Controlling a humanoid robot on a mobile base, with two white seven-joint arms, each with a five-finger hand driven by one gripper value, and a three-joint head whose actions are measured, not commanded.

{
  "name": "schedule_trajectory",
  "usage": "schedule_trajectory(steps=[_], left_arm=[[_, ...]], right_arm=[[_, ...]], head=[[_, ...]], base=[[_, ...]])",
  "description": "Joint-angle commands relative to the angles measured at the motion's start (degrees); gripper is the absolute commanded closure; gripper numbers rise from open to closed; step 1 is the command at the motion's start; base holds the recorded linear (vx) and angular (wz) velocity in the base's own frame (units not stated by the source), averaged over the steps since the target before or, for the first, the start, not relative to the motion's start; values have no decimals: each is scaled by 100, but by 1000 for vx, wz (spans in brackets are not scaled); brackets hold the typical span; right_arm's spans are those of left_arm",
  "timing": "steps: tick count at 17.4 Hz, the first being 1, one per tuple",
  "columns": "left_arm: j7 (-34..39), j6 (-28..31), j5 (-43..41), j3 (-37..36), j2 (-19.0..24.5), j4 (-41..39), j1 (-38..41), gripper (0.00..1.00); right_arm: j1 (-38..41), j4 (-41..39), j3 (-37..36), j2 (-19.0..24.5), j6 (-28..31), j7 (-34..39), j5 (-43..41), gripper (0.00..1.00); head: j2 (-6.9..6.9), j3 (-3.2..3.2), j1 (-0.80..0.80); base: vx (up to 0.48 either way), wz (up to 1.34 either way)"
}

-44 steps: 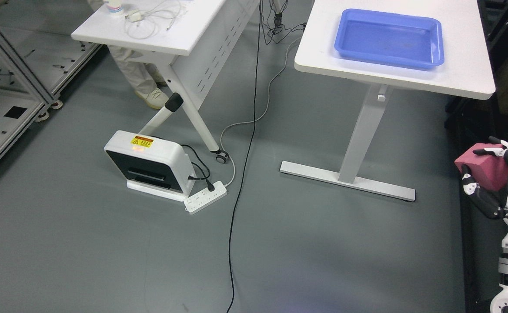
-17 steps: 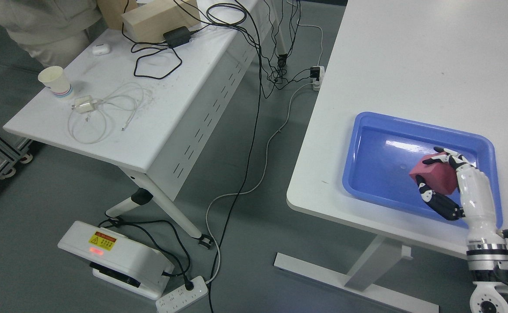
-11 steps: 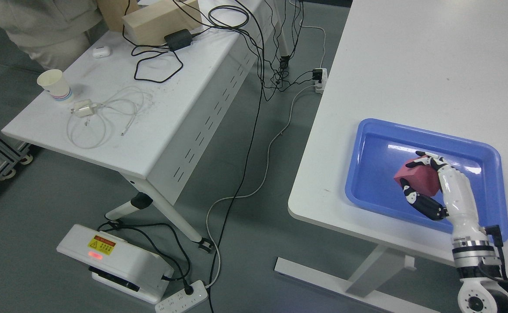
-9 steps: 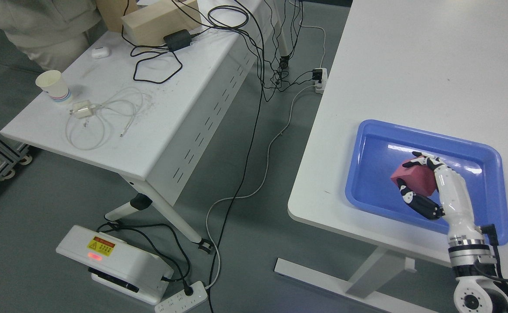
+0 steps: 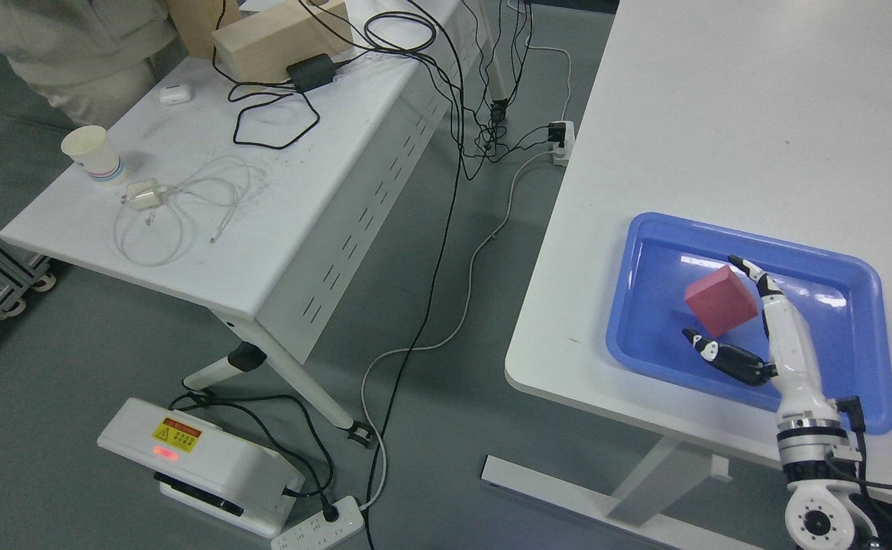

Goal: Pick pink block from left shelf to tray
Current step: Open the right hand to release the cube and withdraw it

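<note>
The pink block (image 5: 721, 300) lies in the blue tray (image 5: 858, 386) on the white table at the right. My right hand (image 5: 717, 305) reaches over the tray's near rim from the lower right. Its fingers (image 5: 755, 280) are spread above the block and its thumb (image 5: 725, 357) points out below it, so the block sits loose between them. The left arm does not show.
A second white table (image 5: 286, 229) at the left carries a paper cup (image 5: 93, 153), a charger with coiled cable (image 5: 148, 198), a wooden box (image 5: 282, 34) and black cables. A person stands at its far corner. On the floor are a white device (image 5: 201, 462), a power strip (image 5: 320, 528) and trailing cables.
The right hand carried the pink block over the tray, lowered it and spread its fingers, letting go of the block. The camera shifted as the robot came up to the table.
</note>
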Motion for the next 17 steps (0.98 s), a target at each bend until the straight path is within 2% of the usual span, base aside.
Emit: schedule_trajectory(steps=[1,5,7,17], left_arm=[[0,5,-9,0,100,-100,-132,0],[0,5,-9,0,100,-100,-132,0],[0,5,-9,0,100,-100,-141,0],[0,5,-9,0,100,-100,-132,0]], right_arm=[[3,25,-158,33,-275,-1,-779,0],[-5,34,-745,68,-5,-1,-2325,0],[-23,60,-896,60,303,-1,-2441,0],[56,78,-1064,68,505,-19,-2459,0]], head=[[0,0,0],[0,0,0],[0,0,0],[0,0,0]], base=[[0,0],[0,0],[0,0],[-168,-90]])
